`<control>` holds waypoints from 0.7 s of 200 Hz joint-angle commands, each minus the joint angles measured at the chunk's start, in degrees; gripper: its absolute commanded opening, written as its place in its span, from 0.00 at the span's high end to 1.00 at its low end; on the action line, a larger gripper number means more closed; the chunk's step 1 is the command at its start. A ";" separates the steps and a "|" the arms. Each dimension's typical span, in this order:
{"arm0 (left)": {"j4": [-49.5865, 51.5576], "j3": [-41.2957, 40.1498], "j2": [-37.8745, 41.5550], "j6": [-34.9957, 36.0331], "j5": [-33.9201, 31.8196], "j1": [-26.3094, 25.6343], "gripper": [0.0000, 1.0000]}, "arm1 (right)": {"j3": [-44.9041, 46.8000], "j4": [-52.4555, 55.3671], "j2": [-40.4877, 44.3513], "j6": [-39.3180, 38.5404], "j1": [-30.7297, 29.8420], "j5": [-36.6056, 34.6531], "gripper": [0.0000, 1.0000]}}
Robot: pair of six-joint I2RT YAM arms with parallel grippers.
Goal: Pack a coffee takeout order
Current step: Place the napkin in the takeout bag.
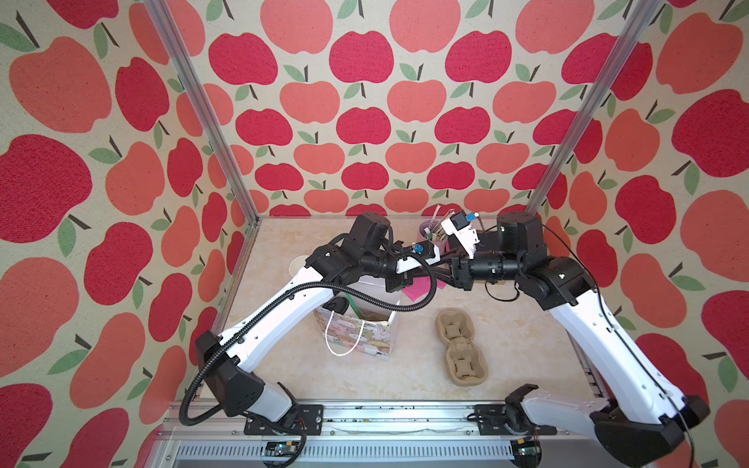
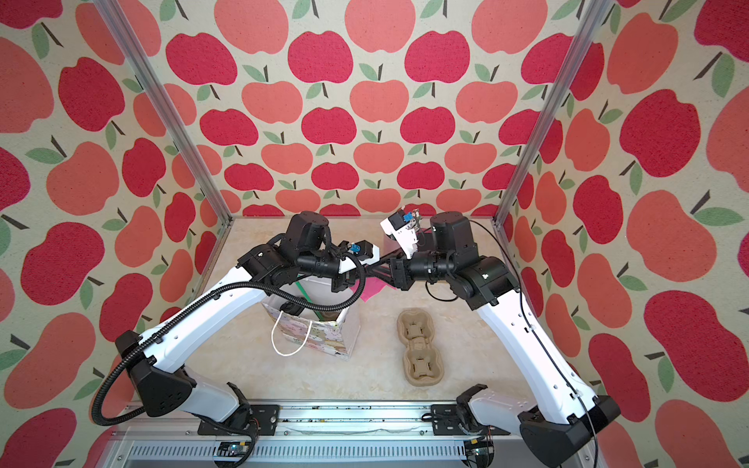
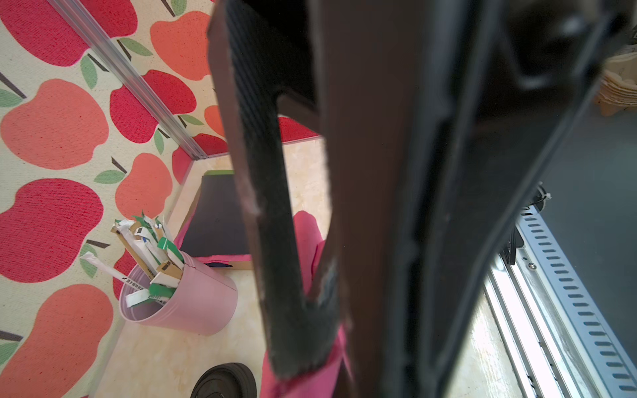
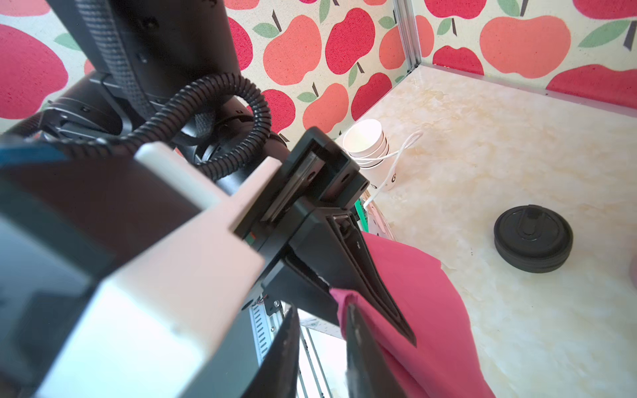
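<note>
Left gripper [image 3: 327,330] is clamped on the napkin [image 4: 431,310] and holds it in the air just beyond the rear corner of the bag [image 1: 356,328], on the robot's right side. Right gripper [image 4: 322,317] meets it there with jaws parted and a gap showing between them; I judge it has no hold on the sheet.

Progress: the lidded cup [image 1: 339,304] shows only its black top inside the bag, and the green straw [image 1: 355,308] stands in the bag beside it. Judged outstanding: the napkin alone, to go into the bag.

Orientation: the straw's long axis leans, upper end toward the bag's rear wall. The napkin bunches at the pinch and falls as a loose sheet, a lower corner pointing down beside the bag. Contact with the table cannot be told.
</note>
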State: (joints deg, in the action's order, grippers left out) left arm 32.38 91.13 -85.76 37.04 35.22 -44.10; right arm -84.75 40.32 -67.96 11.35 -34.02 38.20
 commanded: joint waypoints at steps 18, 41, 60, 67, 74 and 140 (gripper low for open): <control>1.59 0.90 4.28 3.26 -6.00 -0.38 1.00 | 1.84 -1.60 4.63 -3.93 -0.30 -7.22 0.44; 7.93 3.97 6.50 5.29 -9.56 -0.55 1.00 | 4.22 -4.52 7.55 -4.41 -0.29 -12.94 0.24; 13.36 5.66 8.80 6.48 -13.29 -0.99 1.00 | 5.87 -5.75 9.36 -4.43 -0.32 -15.56 0.17; 15.25 5.87 9.77 6.75 -14.63 -1.08 1.00 | 6.43 -6.01 9.81 -3.78 -0.28 -16.34 0.16; 17.00 5.94 10.76 6.90 -16.11 -1.23 1.00 | 7.23 -6.37 10.29 -2.81 -0.30 -16.89 0.14; 31.78 5.42 16.11 5.69 -27.91 -1.26 1.00 | 24.27 -6.24 21.17 11.07 -0.26 -20.52 0.01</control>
State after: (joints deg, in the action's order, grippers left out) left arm 55.35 96.03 -69.63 42.89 14.31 -45.15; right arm -66.92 34.59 -51.77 14.33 -34.02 20.08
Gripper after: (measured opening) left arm 0.054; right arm 0.991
